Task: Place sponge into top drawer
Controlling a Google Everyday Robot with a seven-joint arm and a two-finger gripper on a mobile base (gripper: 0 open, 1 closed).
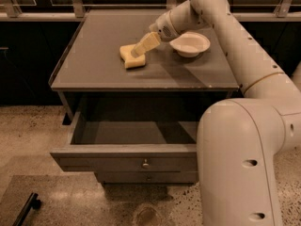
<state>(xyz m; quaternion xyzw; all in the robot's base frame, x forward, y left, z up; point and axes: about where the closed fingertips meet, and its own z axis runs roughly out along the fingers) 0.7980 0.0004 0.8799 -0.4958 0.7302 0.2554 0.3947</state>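
Observation:
The sponge (pixel 131 59), a small pale yellow block, lies on the grey cabinet top (pixel 94 65), left of centre. My gripper (pixel 140 50) reaches down from the right, and its tip is over the sponge's upper right part, touching or nearly touching it. The top drawer (pixel 117 162) is pulled open below the cabinet top. Its plain grey front carries a small round knob (pixel 145 163), and the part of its inside (pixel 127 132) that I can see is bare.
A white bowl (pixel 190 44) stands on the cabinet top just right of my gripper. My arm's large white link (pixel 240 164) covers the drawer's right part. A lower drawer front (pixel 146 177) sits shut beneath. A dark bar (pixel 26 210) lies on the floor at lower left.

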